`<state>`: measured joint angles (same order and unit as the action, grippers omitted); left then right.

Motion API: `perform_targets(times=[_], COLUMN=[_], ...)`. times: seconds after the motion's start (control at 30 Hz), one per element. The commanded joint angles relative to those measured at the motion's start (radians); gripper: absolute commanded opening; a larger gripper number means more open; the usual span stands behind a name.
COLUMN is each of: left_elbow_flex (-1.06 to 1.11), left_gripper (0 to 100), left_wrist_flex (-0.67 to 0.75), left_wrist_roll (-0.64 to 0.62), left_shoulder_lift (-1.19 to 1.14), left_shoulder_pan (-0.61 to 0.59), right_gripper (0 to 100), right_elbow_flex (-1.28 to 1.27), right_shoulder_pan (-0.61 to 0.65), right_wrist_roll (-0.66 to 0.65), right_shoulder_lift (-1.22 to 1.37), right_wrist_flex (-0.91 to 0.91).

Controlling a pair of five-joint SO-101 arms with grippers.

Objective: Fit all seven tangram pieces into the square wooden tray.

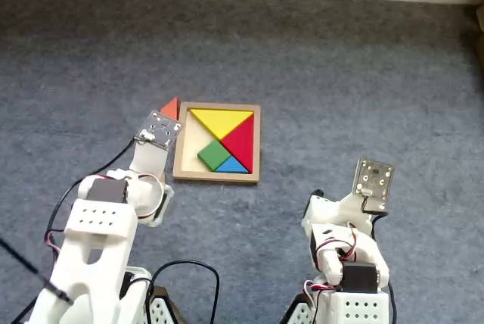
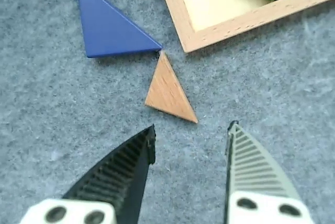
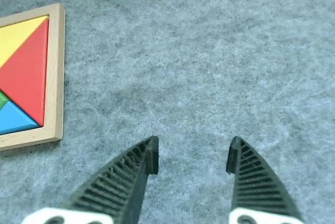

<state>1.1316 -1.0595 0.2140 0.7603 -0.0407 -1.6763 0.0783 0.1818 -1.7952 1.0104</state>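
Observation:
The square wooden tray (image 1: 218,176) lies mid-table holding a yellow triangle (image 1: 219,120), a red triangle (image 1: 242,142), a green square (image 1: 214,155) and a light blue triangle (image 1: 234,165). Its left part is bare wood (image 2: 209,4). An orange piece (image 1: 171,107) pokes out beside the tray's upper left corner. On the carpet lie a dark blue triangle (image 2: 107,25) and a small plain wooden triangle (image 2: 167,90), tips touching. My left gripper (image 2: 191,130) hangs open just short of the wooden triangle. My right gripper (image 3: 191,153) is open over bare carpet, right of the tray (image 3: 55,72).
Grey carpet covers the table all around. A pale wall edge runs along the far side. Cables trail from the left arm's base (image 1: 53,233) near the front edge.

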Motion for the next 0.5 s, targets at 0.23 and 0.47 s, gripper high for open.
perform_targets(times=[0.23, 0.47], left_elbow_flex=[-0.229, -0.306], left_gripper=[22, 22], left_wrist_flex=[0.106, -0.005], left_wrist_roll=[-0.072, -0.106], left_shoulder_lift=[-0.487, -0.447], left_shoulder_pan=[-0.012, -0.004], right_gripper=[21.7, 21.7], right_elbow_flex=[-0.128, -0.128], right_shoulder_pan=[-0.012, -0.012], right_wrist_roll=[0.009, 0.009], right_shoulder_lift=[0.007, 0.007], right_wrist_flex=[0.005, 0.005])
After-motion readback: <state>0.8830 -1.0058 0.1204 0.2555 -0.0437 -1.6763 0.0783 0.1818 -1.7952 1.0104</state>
